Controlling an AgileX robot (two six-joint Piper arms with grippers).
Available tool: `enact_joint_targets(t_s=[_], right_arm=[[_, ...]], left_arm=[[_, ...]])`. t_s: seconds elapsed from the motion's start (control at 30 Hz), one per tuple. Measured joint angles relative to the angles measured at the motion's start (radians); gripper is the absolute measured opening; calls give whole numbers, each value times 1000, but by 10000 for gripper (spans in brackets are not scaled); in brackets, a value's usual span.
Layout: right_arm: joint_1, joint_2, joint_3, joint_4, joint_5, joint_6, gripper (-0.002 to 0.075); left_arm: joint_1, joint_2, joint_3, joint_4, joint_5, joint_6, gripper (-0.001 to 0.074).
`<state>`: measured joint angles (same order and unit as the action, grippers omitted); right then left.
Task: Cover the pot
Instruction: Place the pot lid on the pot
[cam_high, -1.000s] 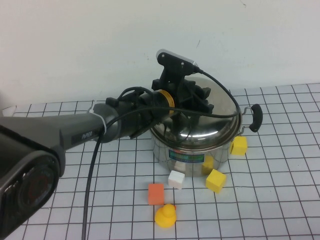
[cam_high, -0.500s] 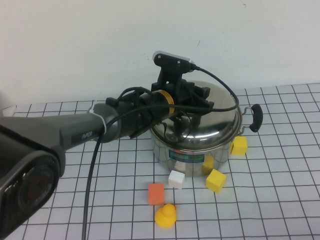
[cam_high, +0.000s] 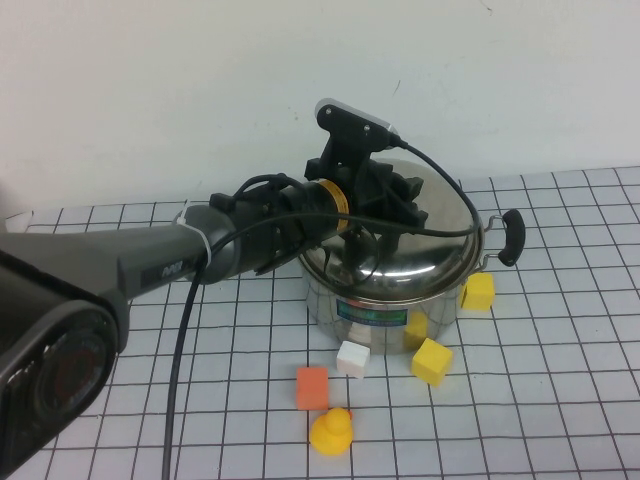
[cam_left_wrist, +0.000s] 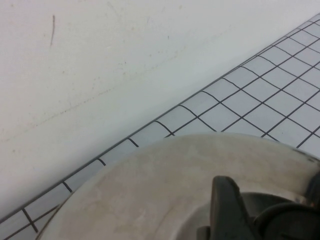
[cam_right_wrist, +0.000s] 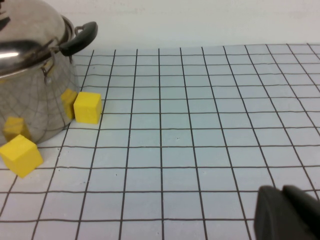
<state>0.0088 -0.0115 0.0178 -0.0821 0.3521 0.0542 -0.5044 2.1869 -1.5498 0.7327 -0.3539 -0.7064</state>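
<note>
- Pot (cam_high: 385, 300) sits centre-table, lid (cam_high: 400, 250) on it, slightly tilted.
- Left gripper (cam_high: 392, 200) over lid knob; grip cannot tell.
- Right gripper (cam_right_wrist: 287, 212) parked, well right of pot.
- Risk: early release, lid seats crooked or slides off.

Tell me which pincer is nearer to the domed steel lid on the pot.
The left. The left pincer is right at the top of the domed steel lid on the shiny steel pot; the right pincer is off to the pot's right, apart.

Dark grey left arm (cam_high: 200, 258) (white lettering on its side), yellow wrist ring (cam_high: 335, 197), looping black cables (cam_high: 190, 340).
</note>
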Motion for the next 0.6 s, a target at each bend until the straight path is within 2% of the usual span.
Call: enact_joint_targets(t_s=[0.43, 0.5, 0.6], right_arm=[[0, 0, 0, 0, 0, 0, 9], [0, 0, 0, 0, 0, 0, 9], [0, 0, 0, 0, 0, 0, 9]], left_arm=[[0, 0, 0, 4, -4, -7, 313], [0, 0, 0, 14, -4, -4, 340], [0, 0, 0, 23, -2, 2, 419]])
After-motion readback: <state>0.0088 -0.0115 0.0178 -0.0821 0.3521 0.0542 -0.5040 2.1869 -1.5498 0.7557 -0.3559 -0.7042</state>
